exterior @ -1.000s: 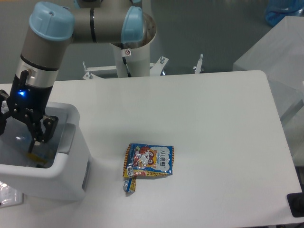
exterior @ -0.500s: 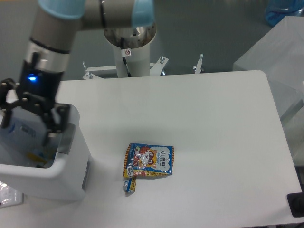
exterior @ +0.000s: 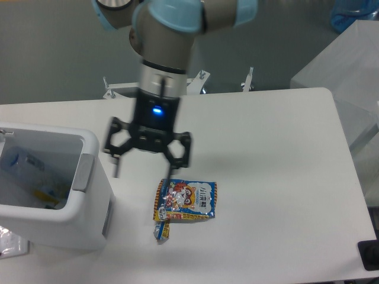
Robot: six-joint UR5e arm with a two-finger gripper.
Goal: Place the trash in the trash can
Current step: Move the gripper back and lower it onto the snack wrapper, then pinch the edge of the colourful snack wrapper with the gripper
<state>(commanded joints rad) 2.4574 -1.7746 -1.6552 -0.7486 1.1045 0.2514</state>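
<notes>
While the arm hangs over the middle of the table, the parts read as follows.

Gripper [exterior: 144, 172]: fingers spread wide apart, nothing between them; a blue light glows on the wrist above.
Fingers [exterior: 172, 168]: blurred, so their exact tips are hard to place; the one nearer the packet hangs just at the packet's 11 o'clock edge.
Snack packet [exterior: 186, 200]: lies flat on the table at 4 o'clock from the gripper, cartoon face up.
Small wrapper [exterior: 161, 231]: at the packet's 7 o'clock corner, touching or just beside it.
Trash can [exterior: 89, 177]: at 9 o'clock from the gripper, upright and open-topped.
Bottle [exterior: 19, 162]: clear, inside the trash can, with a yellow scrap beneath it.
Table [exterior: 272, 177]: white, bearing all of these.
</notes>
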